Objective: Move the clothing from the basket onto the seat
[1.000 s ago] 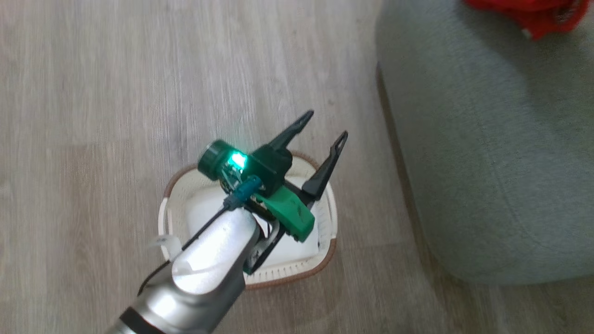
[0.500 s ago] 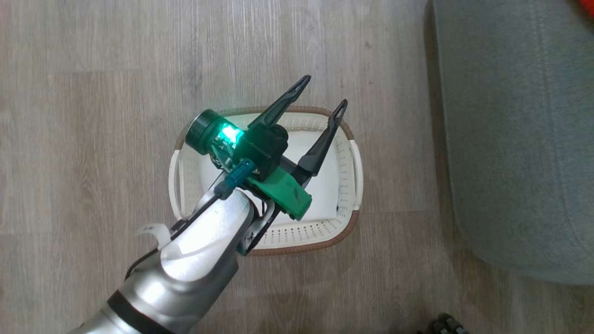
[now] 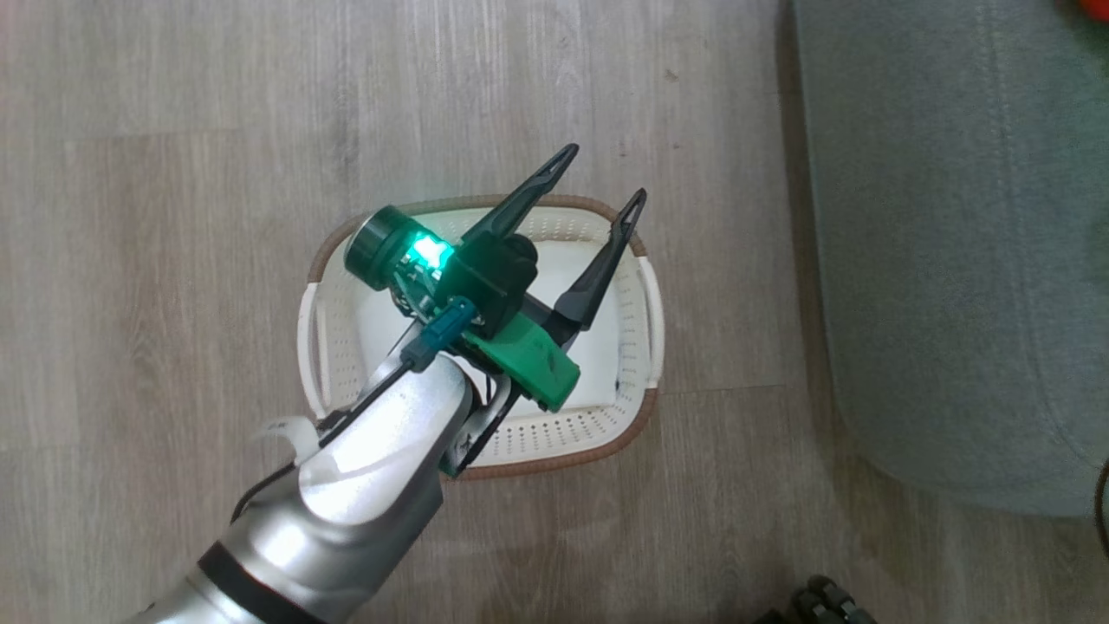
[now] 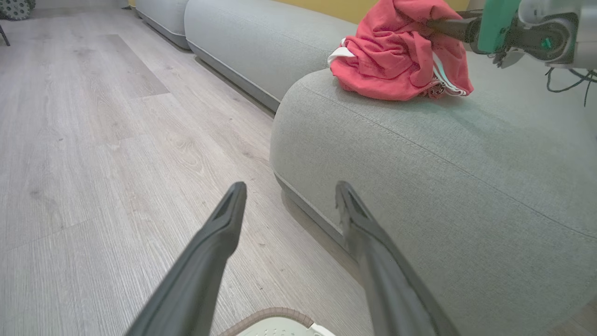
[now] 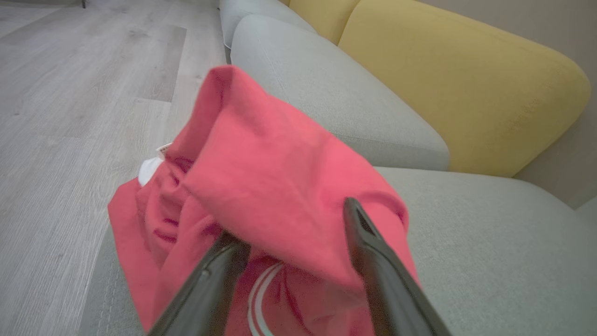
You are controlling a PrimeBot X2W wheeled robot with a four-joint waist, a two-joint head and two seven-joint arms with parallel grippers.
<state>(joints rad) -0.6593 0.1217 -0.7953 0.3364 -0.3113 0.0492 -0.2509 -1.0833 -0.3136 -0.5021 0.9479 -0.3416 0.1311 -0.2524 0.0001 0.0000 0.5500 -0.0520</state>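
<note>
The crumpled bright red sports clothing with white trim (image 5: 280, 177) is heaped on the large grey-green fabric seat (image 5: 489, 242) — draped over and between the parted fingers (image 5: 382, 280) of the right gripper (image 5: 294, 226). The left gripper (image 3: 604, 175) is held wide apart above the white perforated brown-rimmed basket (image 3: 563, 426).

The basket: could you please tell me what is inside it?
The basket shows bare white bottom at both sides, nothing lying on it; the left arm and its fingers hide the middle.
</note>
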